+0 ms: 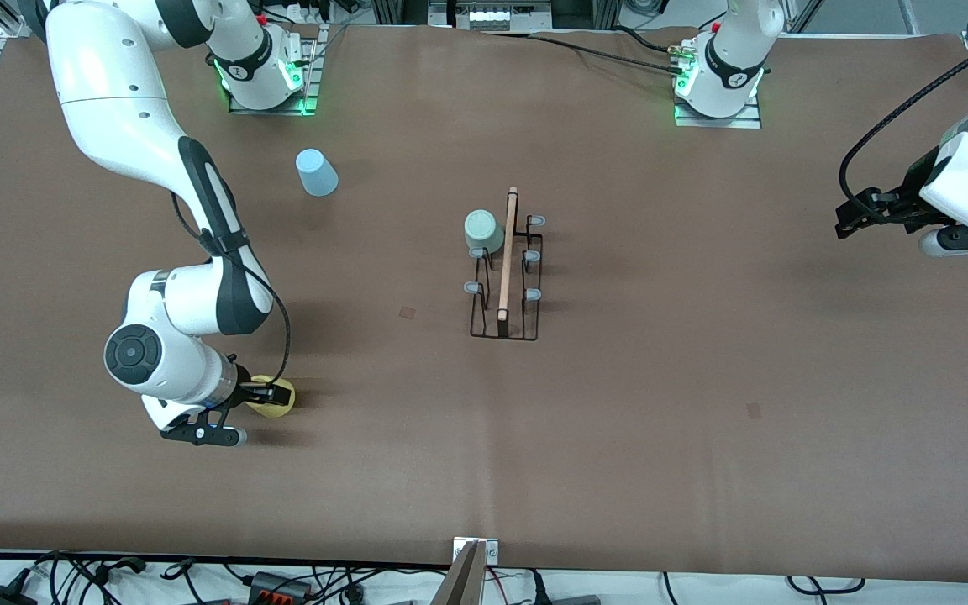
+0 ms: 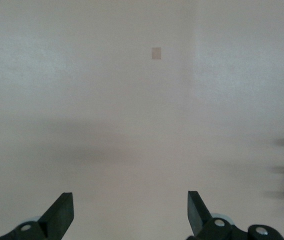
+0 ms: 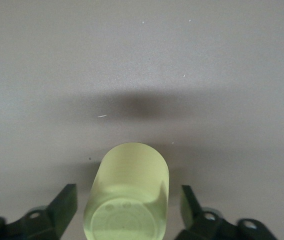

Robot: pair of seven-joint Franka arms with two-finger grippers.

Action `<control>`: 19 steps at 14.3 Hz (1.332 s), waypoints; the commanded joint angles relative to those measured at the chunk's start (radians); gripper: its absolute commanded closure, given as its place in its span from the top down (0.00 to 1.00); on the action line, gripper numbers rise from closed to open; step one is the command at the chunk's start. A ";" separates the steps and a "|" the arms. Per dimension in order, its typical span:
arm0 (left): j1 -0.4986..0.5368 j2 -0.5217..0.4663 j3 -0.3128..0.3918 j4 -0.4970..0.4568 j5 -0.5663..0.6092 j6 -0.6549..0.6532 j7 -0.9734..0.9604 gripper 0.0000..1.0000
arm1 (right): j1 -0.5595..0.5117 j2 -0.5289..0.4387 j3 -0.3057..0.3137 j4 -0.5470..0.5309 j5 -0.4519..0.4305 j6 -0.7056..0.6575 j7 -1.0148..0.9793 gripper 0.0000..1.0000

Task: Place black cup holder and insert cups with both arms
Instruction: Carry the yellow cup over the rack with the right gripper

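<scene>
The black cup holder (image 1: 507, 277) stands in the middle of the table (image 1: 702, 420), well away from every edge. The mint green cup (image 1: 484, 232) already sits upside down on one of its prongs, on the side toward the right arm's end. The light blue cup (image 1: 316, 172) waits upside down on the table, closer to the edge where the arms' bases stand, toward the right arm's end.

The right gripper (image 1: 259, 397) is down low at the yellow cup (image 1: 274, 397), which is close to the right arm's end and nearer the front camera than the holder. In the right wrist view the yellow cup (image 3: 128, 192) sits upside down between the two fingers (image 3: 64, 202), and small gaps show on both sides. So the fingers are partly open and do not grip the cup yet (they look ready to squeeze it).

The left gripper (image 2: 129, 212) hangs over the bare table at the left arm's end, fingers wide apart and holding nothing. That arm waits.

To do this step well, the right gripper should keep the cup in the middle between its fingers. It should squeeze softly, because the thin plastic can bend or pop out. It should lift straight up only when the grip feels firm.
</scene>
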 commanded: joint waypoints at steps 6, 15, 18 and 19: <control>0.001 0.001 0.000 0.016 -0.024 -0.014 0.021 1.00 | 0.005 -0.028 0.028 0.072 -0.047 -0.163 -0.064 0.23; 0.001 0.002 0.000 0.016 -0.024 -0.014 0.021 1.00 | 0.301 -0.159 0.027 0.227 -0.040 -0.418 0.145 0.23; 0.001 0.002 0.000 0.016 -0.024 -0.013 0.021 1.00 | 0.402 -0.157 0.027 0.227 -0.034 -0.404 0.331 0.23; 0.001 0.002 0.000 0.016 -0.024 -0.013 0.021 1.00 | 0.431 -0.157 0.027 0.227 -0.032 -0.393 0.397 0.23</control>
